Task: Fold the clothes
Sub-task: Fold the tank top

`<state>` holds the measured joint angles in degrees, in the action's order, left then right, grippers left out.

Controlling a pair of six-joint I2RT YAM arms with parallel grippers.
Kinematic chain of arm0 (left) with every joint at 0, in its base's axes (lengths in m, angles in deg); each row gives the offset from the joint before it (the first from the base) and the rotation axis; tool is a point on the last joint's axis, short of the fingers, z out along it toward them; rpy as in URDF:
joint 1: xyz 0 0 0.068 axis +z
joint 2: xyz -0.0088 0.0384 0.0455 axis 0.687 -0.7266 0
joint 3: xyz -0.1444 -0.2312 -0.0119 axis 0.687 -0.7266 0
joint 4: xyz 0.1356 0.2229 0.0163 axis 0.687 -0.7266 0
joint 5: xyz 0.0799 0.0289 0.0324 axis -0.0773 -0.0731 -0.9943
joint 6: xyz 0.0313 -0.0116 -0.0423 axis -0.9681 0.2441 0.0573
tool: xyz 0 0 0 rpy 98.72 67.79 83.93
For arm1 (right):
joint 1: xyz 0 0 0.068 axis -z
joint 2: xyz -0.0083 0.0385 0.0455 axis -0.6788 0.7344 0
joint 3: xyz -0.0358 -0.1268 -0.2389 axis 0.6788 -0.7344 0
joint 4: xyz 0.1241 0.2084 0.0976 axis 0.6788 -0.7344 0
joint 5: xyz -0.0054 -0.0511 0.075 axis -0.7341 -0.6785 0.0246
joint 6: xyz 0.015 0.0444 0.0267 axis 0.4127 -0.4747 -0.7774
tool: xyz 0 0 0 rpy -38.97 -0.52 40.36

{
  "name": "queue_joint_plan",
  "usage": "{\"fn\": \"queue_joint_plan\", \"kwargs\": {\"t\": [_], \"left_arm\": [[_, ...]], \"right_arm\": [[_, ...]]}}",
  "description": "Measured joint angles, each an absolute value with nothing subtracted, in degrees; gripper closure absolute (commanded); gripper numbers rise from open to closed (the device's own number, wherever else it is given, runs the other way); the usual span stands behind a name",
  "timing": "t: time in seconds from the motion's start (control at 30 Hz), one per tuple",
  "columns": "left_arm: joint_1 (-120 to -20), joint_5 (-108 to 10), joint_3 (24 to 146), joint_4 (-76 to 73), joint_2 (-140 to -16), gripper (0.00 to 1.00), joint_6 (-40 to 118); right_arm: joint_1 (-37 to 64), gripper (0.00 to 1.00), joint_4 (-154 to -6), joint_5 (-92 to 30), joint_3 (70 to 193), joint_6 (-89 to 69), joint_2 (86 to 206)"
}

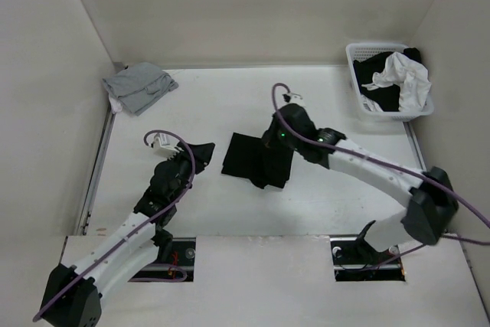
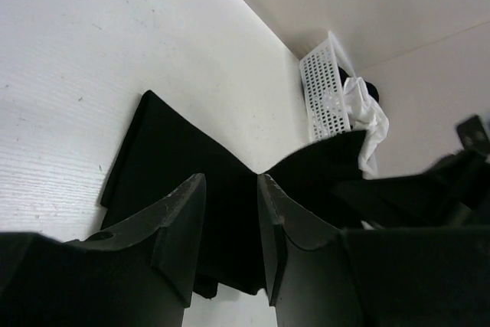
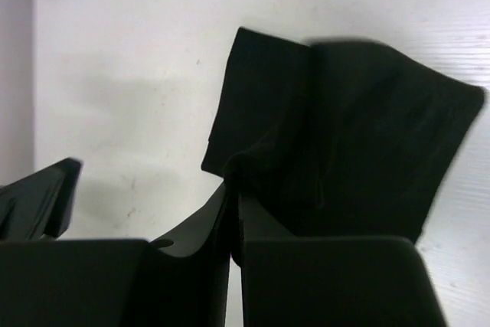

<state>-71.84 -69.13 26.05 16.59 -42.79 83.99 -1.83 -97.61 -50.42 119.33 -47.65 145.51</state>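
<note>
The clothes (image 1: 245, 160) are a plain black garment lying folded into a compact block at the table's middle. In the right wrist view the clothes (image 3: 360, 128) show a raised fold that runs up into my right gripper (image 3: 233, 186), whose jaws are shut on that pinch of cloth. From above, the right gripper (image 1: 274, 143) sits over the block's right half. My left gripper (image 1: 205, 151) hovers just left of the block, not touching it. Its jaws stand open in the left wrist view (image 2: 232, 183), with the clothes (image 2: 164, 158) showing beyond the gap and nothing held.
A light grey garment (image 1: 139, 86) lies crumpled at the back left corner. A white basket (image 1: 358, 74) at the back right holds dark cloth and a white cloth (image 1: 406, 78). Walls close in the table on three sides.
</note>
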Motion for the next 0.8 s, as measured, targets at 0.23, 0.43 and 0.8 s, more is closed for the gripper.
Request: {"fn": "queue_joint_plan", "kwargs": {"t": [0.23, 0.43, 0.8], "left_arm": [[-66.8, -66.7, 25.6, 11.6, -36.4, 0.68, 83.9], [-63.1, -64.5, 25.6, 10.3, -37.1, 0.68, 83.9], [-71.6, -64.7, 31.3, 10.7, -55.6, 0.63, 78.9]], "right_arm": [[-7.4, 0.64, -98.0, -50.8, 137.6, -49.6, 171.6], [-11.9, 0.49, -92.7, -47.1, 139.1, -53.1, 176.0], [-5.2, 0.97, -75.6, -49.0, 99.8, -50.4, 138.3]]}}
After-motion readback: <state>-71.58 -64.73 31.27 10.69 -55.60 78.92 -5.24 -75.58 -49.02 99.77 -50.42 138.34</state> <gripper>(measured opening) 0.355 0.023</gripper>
